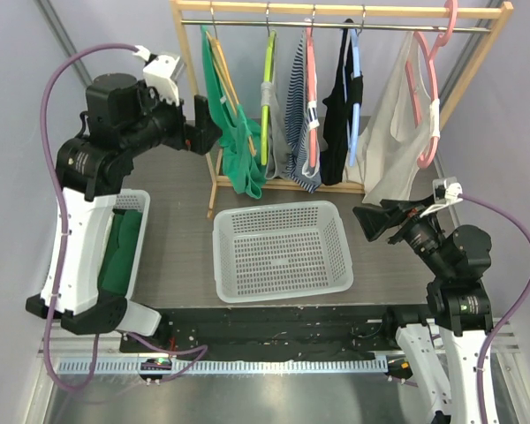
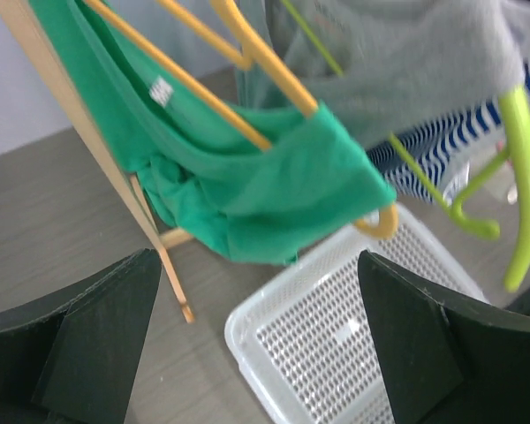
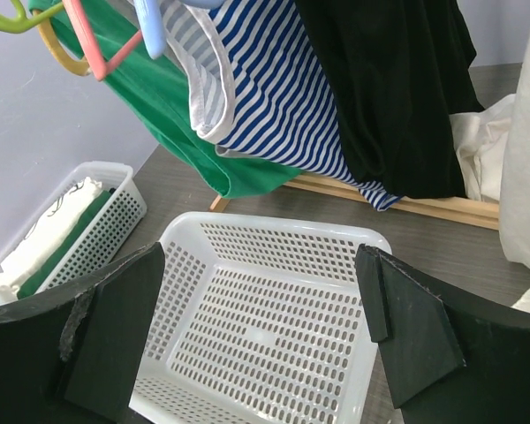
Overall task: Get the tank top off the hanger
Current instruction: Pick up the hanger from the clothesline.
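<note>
Your green tank top (image 1: 234, 132) hung at the left end of the wooden rack (image 1: 336, 9), draped over a yellow hanger (image 2: 247, 53), with its lower part bunched and sagging by the rack's left leg. Your left gripper (image 1: 214, 134) sat just to the left of it, jaws spread fully apart and holding nothing. From above you could not tell whether it touched the cloth. The left wrist view settled that: both fingers (image 2: 106, 336) were clear of the garment, which showed in the gap beyond them. Only that view showed the white label (image 2: 162, 88) inside the neckline. The grey garment (image 2: 406, 62) on the lime hanger (image 2: 521, 177) hung next on the right.

Near the rack, the white basket (image 1: 278, 209) sat mid-table. Your right gripper (image 1: 371, 219) was just off its far right corner, jaws also wide open and empty. Its wrist view showed the striped top (image 3: 274, 97) and black top (image 3: 389, 88) hanging over the basket's far side. It also showed white cloth beside green in the small bin (image 3: 128, 190) at the left, where the top view showed only the green.
</note>
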Tool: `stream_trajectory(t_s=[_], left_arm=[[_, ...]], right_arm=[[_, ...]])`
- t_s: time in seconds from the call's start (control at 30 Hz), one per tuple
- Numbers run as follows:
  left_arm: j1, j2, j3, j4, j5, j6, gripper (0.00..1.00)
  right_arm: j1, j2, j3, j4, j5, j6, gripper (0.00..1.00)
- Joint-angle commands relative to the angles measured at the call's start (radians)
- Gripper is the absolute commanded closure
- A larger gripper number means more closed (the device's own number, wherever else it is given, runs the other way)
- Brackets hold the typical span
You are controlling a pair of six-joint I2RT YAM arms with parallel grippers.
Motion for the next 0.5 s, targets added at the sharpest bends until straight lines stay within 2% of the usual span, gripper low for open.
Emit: stream_trajectory(t_s=[0.0, 0.2, 0.4, 0.47], left_arm=[[-0.02, 0.049, 0.103, 0.156, -0.102, -0.079, 0.0], [-0.119, 0.119, 0.168, 0.279, -0.194, -0.088, 0.0], [-0.195, 0.208, 0.205, 0.357, -0.409, -0.079, 0.0], [-0.201, 0.225, 0.214, 0.37, -0.49, -0.075, 0.05]], right_arm=[[0.004, -0.038, -0.033, 0.041, 0.016, -0.023, 0.0], [0.004, -0.062, -0.076, 0.026, 0.019, -0.03, 0.0], [0.004, -0.065, -0.091, 0.037, 0.008, -0.015, 0.03], [0.004, -0.076, -0.096, 0.024, 0.019, -0.016, 0.05]])
